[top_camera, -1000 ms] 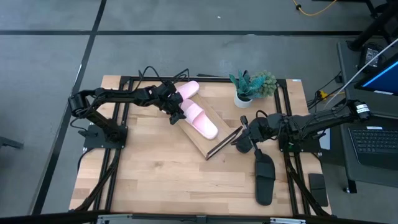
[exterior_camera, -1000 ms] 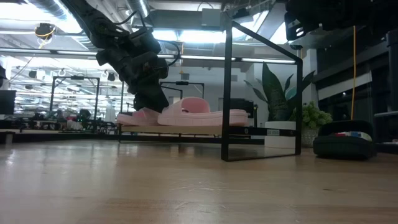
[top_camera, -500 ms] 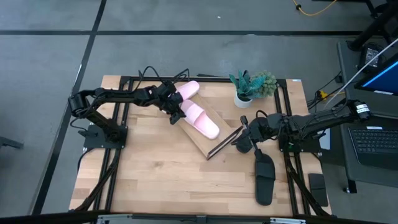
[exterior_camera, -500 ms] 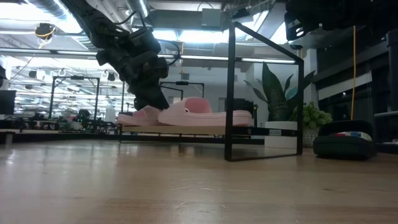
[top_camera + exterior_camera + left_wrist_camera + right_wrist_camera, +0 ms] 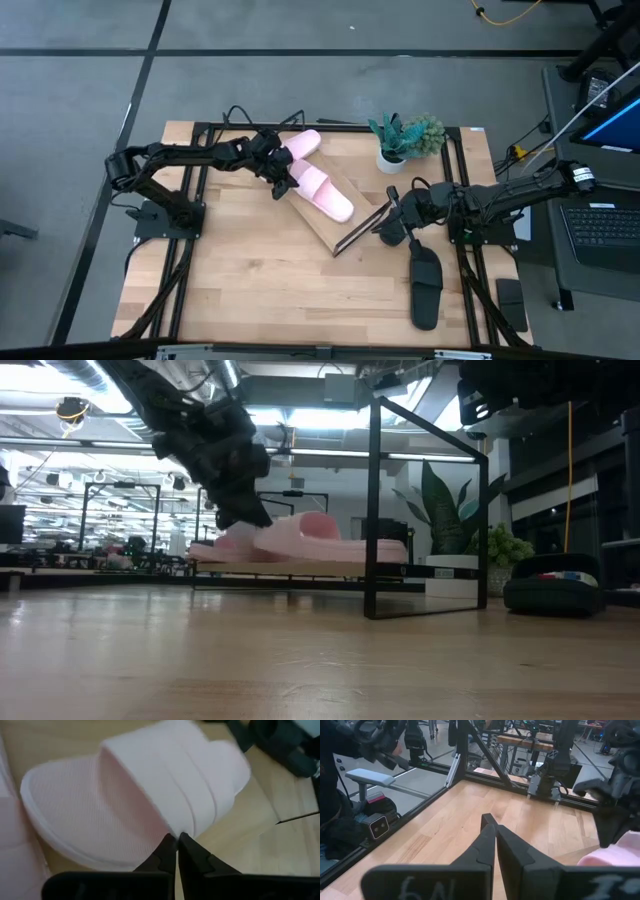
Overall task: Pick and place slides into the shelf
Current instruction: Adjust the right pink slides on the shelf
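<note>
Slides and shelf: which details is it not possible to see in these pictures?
- Second black slide: in no view; only one black slide shows.
- Shelf board, low view: seen edge-on, surface hidden.
- Rear pink slide, low view: partly behind the front pink slide.

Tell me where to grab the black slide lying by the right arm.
Probably by its wide strap, coming from straight above. The black slide lies flat, sole down, on the table, so the raised strap is the only part fingers can close across. The right gripper, shut and empty, sits just beyond its end.
</note>
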